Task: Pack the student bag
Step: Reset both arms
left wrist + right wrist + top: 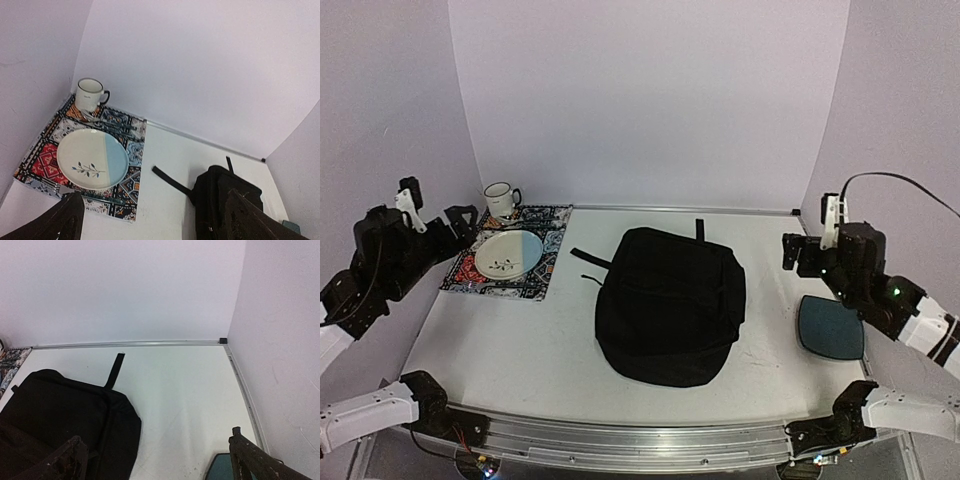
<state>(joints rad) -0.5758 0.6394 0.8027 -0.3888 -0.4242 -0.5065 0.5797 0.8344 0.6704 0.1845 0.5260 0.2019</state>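
Your left end effector [463, 222] and right end effector [794, 252] both stand spread, student bag [670, 305] between them, lengthwise near-to-far, nearer the right

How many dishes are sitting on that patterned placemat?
2. A white mug stands at the far left corner of the placemat, and a cream-and-blue plate lies in its middle. Cutlery lies between them; no dish seems hidden.
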